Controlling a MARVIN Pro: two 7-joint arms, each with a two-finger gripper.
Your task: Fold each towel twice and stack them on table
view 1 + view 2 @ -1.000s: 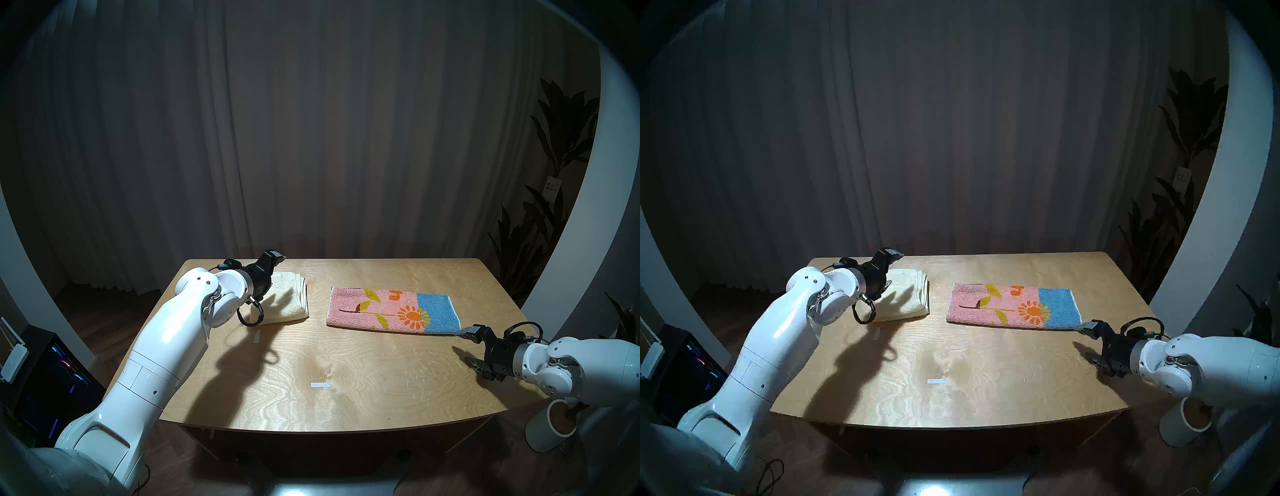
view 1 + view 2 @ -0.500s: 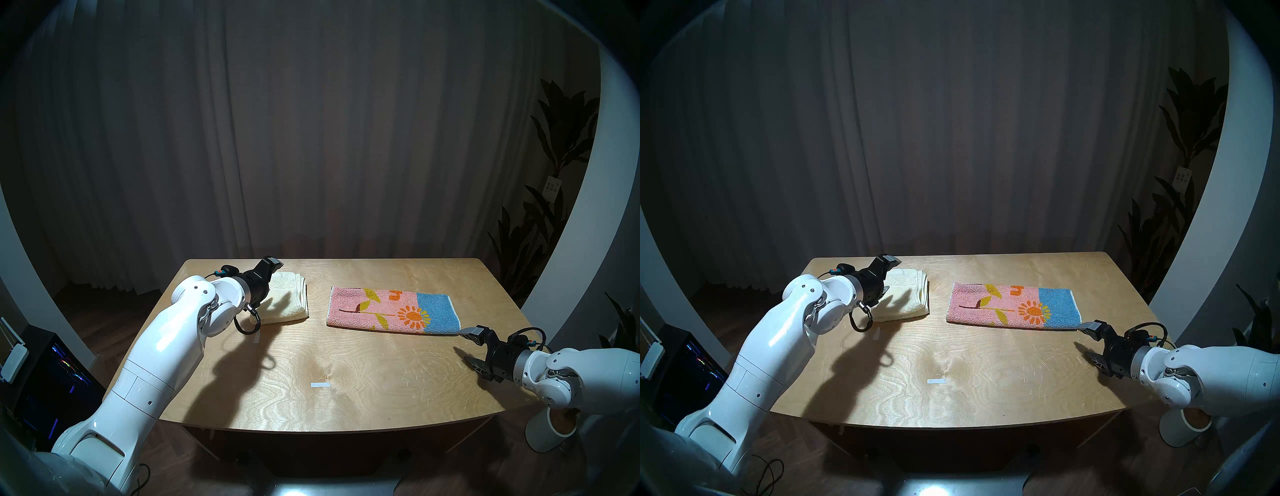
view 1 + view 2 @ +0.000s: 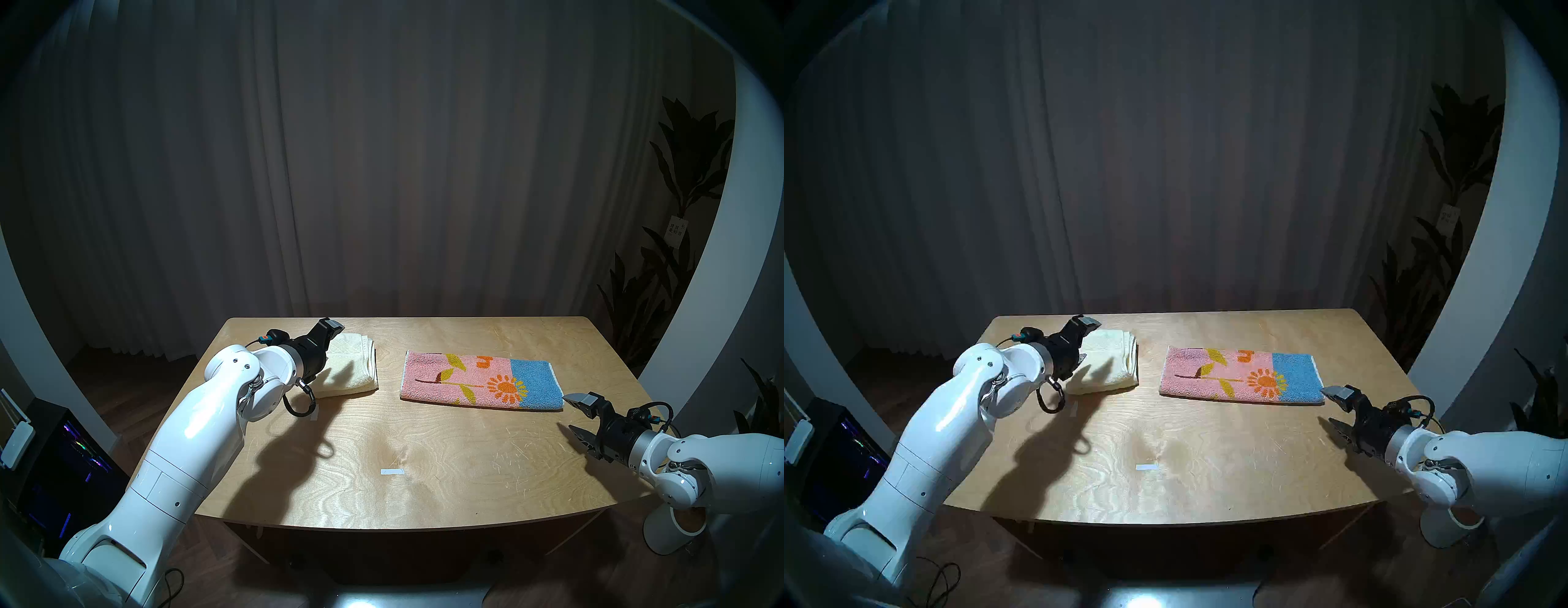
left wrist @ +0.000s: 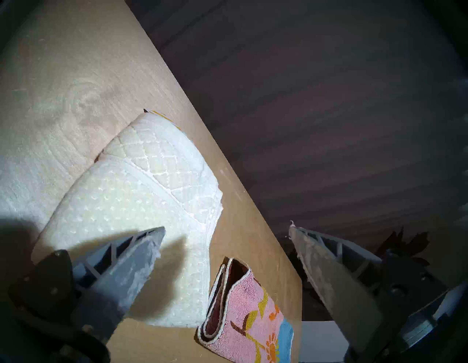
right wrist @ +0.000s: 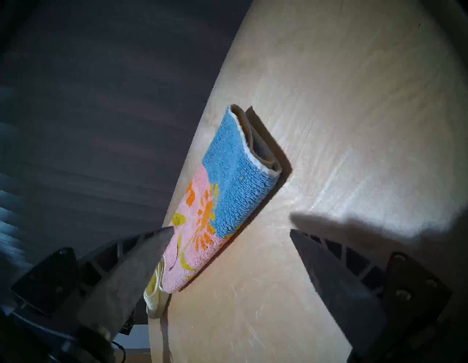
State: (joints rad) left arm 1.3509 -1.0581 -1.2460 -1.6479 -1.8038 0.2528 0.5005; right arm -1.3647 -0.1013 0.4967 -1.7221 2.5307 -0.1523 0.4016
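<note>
While the head view shows the flowered towel flat at the table's centre right, the right wrist view reveals its doubled layers. The cream towel lies folded left of centre. Both the left gripper and right gripper gape empty; the right is still near the flowered towel's corner.

Curtained robot lab, plywood table
</note>
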